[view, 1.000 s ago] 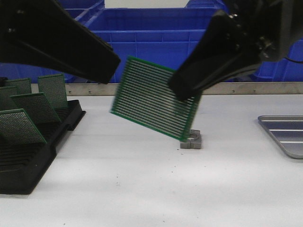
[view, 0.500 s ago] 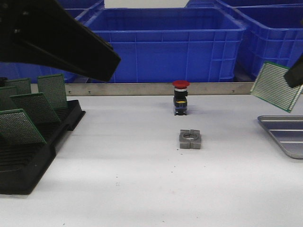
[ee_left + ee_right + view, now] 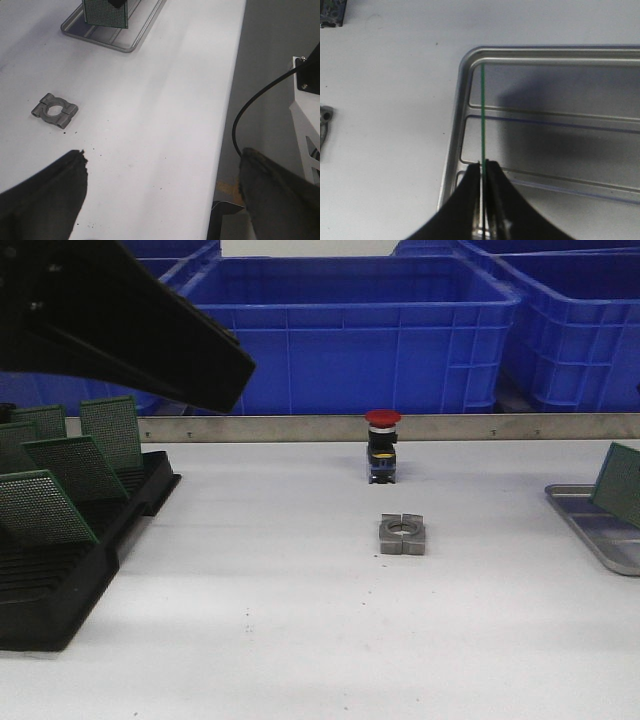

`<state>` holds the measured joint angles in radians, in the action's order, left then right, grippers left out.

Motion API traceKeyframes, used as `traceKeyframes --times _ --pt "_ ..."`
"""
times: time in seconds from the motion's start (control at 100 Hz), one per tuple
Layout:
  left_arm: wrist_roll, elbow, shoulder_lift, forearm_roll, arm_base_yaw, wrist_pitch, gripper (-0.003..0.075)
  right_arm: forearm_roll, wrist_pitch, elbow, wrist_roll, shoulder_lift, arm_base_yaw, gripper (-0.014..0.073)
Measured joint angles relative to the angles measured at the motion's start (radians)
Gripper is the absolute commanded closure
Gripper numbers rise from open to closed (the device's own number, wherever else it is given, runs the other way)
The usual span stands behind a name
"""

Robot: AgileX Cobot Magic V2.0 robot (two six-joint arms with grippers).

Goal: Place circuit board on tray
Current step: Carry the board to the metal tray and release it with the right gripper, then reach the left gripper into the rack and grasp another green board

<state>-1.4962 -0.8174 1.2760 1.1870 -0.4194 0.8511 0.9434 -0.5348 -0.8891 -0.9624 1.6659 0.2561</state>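
Circuit board [image 3: 622, 483] has dropped from above the counter's [image 3: 300, 620] right edge down over the tray [image 3: 465, 100], right gripper [image 3: 483, 167] pinching it edge-on, left gripper [image 3: 160, 200] spread and idle; release looks imminent.

White table [image 3: 300, 640] is seen carrying a black slotted rack [image 3: 60, 570] at its left edge, with 5 green perforated boards [image 3: 75, 465] stood tilted in the slots. A grey metal clamp block [image 3: 402, 534] with a round bore is laid flat near the middle. A red-capped push button [image 3: 381, 445] is stood upright just behind it, apart. Blue plastic crates [image 3: 350, 330] are lined up behind the metal edge strip [image 3: 300, 428].
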Motion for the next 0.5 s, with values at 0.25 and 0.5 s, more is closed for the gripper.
traceKeyframes --times 0.25,0.5 --pt "-0.002 -0.002 0.0 -0.014 0.0 -0.006 0.0151 0.004 0.045 -0.003 0.0 0.001 0.0 -0.0065" --pt "-0.002 -0.056 -0.023 -0.306 0.035 -0.038 0.0151 0.008 0.103 -0.003 0.0 0.001 0.0 -0.0038"
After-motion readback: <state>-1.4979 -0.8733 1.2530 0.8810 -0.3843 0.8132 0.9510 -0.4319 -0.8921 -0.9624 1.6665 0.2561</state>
